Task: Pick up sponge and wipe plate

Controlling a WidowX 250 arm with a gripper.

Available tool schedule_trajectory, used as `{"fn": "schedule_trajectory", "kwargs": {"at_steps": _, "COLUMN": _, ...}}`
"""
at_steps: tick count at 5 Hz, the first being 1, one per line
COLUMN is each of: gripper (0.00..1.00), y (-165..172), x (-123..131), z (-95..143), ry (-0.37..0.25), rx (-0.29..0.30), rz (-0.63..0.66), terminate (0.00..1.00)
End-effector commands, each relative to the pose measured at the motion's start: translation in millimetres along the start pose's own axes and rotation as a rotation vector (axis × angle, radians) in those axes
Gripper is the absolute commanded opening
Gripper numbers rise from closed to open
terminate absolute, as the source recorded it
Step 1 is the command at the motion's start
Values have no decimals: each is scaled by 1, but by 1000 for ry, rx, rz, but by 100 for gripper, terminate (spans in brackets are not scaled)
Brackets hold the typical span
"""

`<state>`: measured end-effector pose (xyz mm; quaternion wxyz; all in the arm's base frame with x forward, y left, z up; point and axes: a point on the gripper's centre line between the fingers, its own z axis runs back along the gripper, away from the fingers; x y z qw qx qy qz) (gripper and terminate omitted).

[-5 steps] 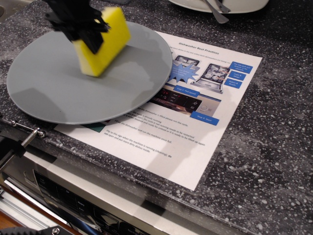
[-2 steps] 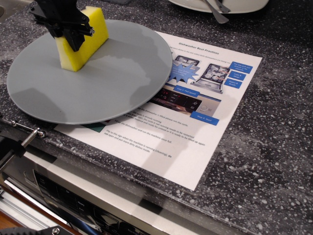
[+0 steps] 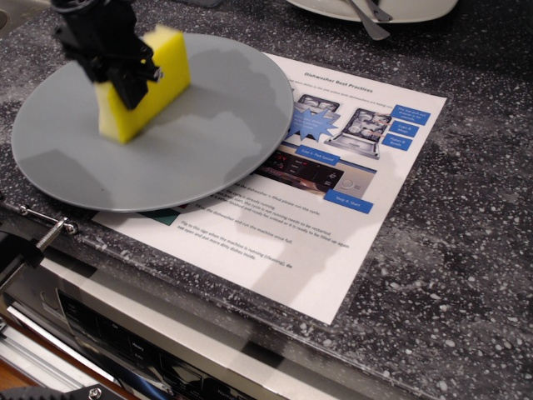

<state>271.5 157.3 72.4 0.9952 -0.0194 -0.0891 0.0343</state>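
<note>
The large round blue-grey plate (image 3: 200, 142) lies on the dark speckled counter, partly over a printed sheet. My black gripper (image 3: 117, 71) comes in from the top left and is shut on the bright yellow sponge (image 3: 154, 79). The sponge is held on edge, its lower end down on the plate's upper left part. The gripper hides part of the sponge's left side.
A white paper sheet (image 3: 333, 208) with dishwasher pictures lies under the plate's right edge. A white dish (image 3: 416, 10) with a metal utensil (image 3: 371, 25) stands at the top edge. A metal clamp (image 3: 46, 229) and a dishwasher control panel (image 3: 125, 342) sit along the counter's front edge.
The gripper and sponge swept left across the plate from its upper middle to its upper left, then shifted slightly back right and down.
</note>
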Motion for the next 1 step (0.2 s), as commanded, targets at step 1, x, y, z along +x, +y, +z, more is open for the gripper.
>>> {"fn": "schedule_trajectory", "kwargs": {"at_steps": 1, "gripper": 0, "y": -27, "x": -24, "z": 20, "ry": 55, "rx": -54, "rz": -53, "terminate": 100}}
